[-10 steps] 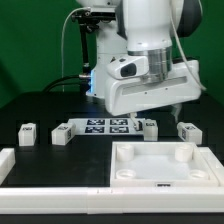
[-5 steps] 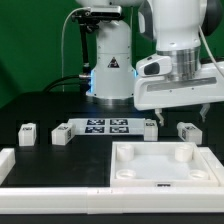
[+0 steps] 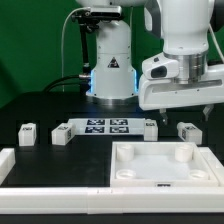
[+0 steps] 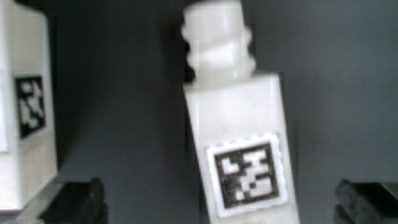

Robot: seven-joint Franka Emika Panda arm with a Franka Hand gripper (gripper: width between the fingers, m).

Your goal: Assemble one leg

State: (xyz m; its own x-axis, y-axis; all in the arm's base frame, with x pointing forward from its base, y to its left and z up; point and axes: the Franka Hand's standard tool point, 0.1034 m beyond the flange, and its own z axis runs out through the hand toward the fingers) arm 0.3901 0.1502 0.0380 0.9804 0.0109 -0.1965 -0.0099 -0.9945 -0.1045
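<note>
Several small white legs lie on the dark table: two at the exterior view's left (image 3: 28,134) (image 3: 61,134), one beside the marker board (image 3: 149,128) and one at the right (image 3: 186,131). My gripper (image 3: 183,113) hangs open and empty just above the right leg. In the wrist view that leg (image 4: 238,130) lies lengthwise between the dark fingertips (image 4: 71,200), marker face up, apart from both. My gripper (image 4: 221,203) is not touching it. Another leg (image 4: 22,100) shows at the picture's edge.
The large white tray (image 3: 127,152) with a raised rim lies in front of the legs. The marker board (image 3: 108,126) lies behind it. A white rail (image 3: 8,165) runs along the table's front and left. The robot base (image 3: 110,60) stands behind.
The arm has swung from over the marker board toward the exterior view's right and now hangs over the rightmost leg. The parts on the table have not moved.
</note>
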